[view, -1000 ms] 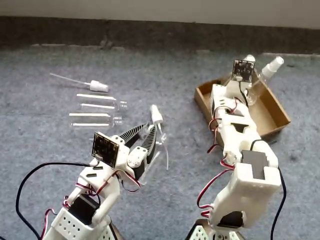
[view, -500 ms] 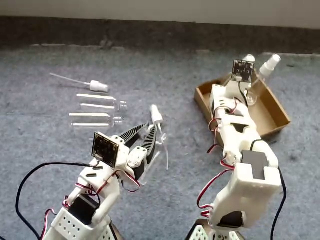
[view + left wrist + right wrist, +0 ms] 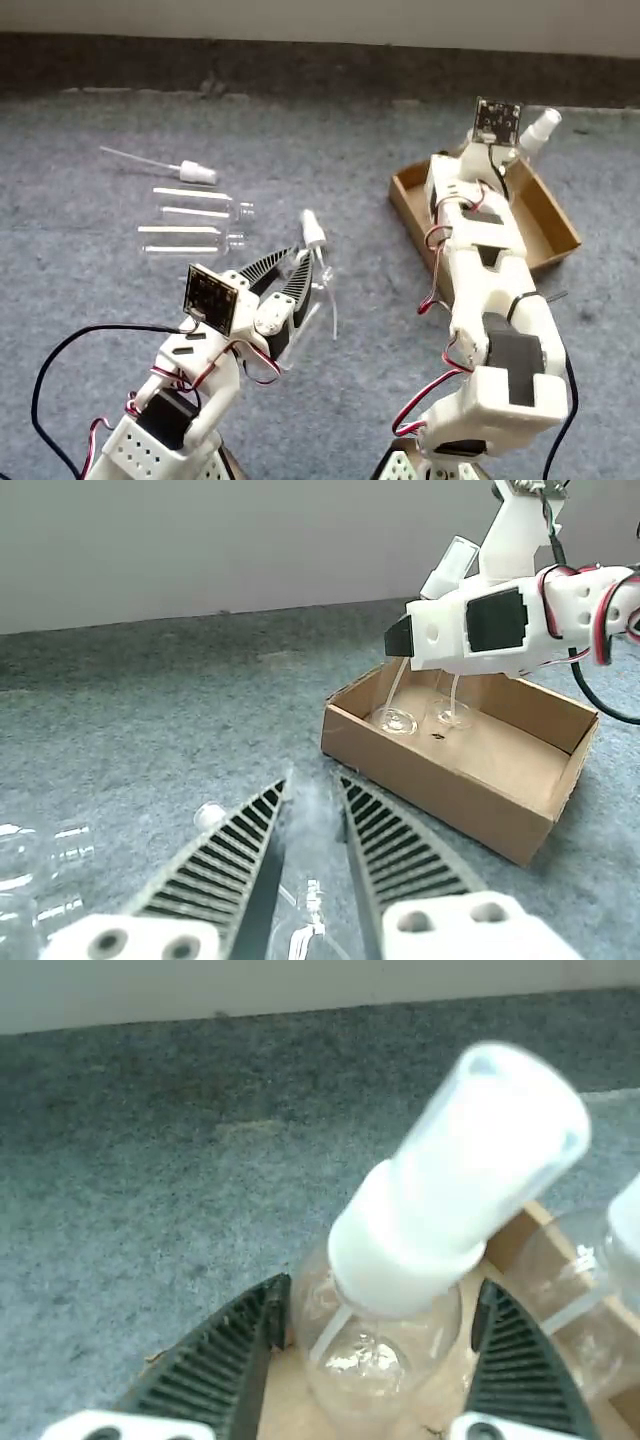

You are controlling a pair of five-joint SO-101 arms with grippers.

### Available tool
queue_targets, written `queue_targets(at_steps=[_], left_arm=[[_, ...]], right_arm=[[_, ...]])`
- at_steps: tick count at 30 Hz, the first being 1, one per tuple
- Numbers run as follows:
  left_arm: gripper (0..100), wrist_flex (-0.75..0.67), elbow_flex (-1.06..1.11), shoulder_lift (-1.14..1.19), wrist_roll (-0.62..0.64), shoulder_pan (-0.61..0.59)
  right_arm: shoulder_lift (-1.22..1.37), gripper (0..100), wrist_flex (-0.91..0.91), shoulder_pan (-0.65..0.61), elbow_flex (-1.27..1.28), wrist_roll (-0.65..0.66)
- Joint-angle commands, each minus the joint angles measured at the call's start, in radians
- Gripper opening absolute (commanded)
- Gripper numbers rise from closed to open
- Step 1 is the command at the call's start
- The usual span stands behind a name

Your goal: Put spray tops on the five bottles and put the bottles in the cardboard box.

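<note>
The right gripper (image 3: 380,1300) is straddling a capped bottle (image 3: 385,1360) in the cardboard box (image 3: 430,795), fingers spread, apparently clear of it. The left gripper (image 3: 312,785) is clamping what looks like a spray top's thin tube.

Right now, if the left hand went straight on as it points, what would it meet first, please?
Likely bare carpet, close by the cardboard box's near corner; depth is unclear. The spray top in the left hand would touch first.

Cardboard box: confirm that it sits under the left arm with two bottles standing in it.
Wrong arm. The high view shows the cardboard box under the right arm, which stretches out over it. The rest holds: two bottles stand in it, with their clear bases on the box floor in the left wrist view.
</note>
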Motion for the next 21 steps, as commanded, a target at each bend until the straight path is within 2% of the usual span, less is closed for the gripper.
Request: queue_targets(at_steps=[1, 11, 16, 21], left_arm=[[3, -0.020, 0.015, -0.013, -0.008, -0.007], [3, -0.020, 0.015, -0.013, -0.008, -0.008], [3, -0.023, 0.015, -0.013, -0.009, -0.012], [3, -0.025, 0.001, -0.013, -0.009, -0.096]], right_arm=[[-0.108, 25.0, 0.085, -0.012, -0.117, 0.002], [-0.254, 25.0, 0.305, -0.016, -0.254, -0.006], [-0.384, 25.0, 0.406, -0.076, -0.252, -0.002], [-0.541, 24.6, 0.509, -0.180, -0.242, 0.000]])
